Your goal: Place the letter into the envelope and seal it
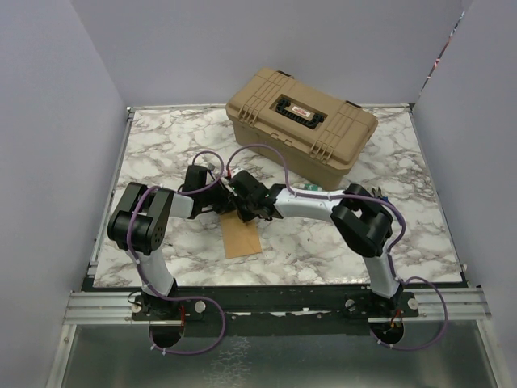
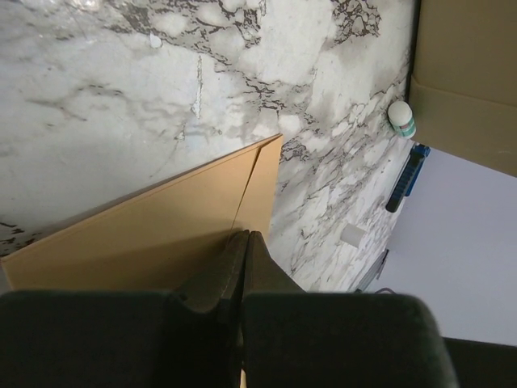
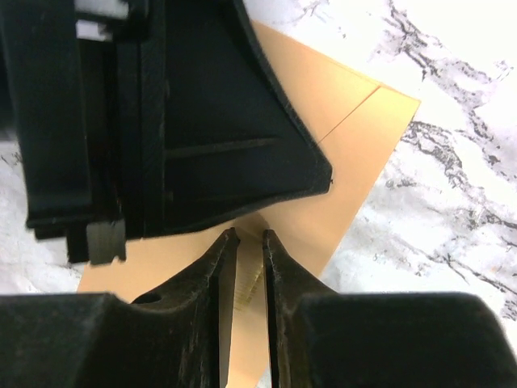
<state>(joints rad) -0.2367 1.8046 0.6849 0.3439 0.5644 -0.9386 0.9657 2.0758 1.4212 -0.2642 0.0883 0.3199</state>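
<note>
Marble table [image 1: 283, 234]: tan hard case [image 1: 303, 121] at upper centre of top view, not involved.
Kraft envelope [image 1: 241, 240] flat on table, centre of top view, just below both grippers. Fold line visible, no raised flap seen.
Left gripper [image 2: 245, 238] closed, apparently pressing on envelope face.
Right gripper [image 3: 250, 242] over same envelope, jaws narrowly parted. Pale strip [image 3: 245, 283] in gap, nothing clearly held.
Letter not separately visible; judged inserted or hidden, unconfirmed.
Sealing judged in hand, not verified.

Matt kraft-paper envelope [image 2: 145, 226] on glossy marble-look table [image 1: 323, 242].
</note>
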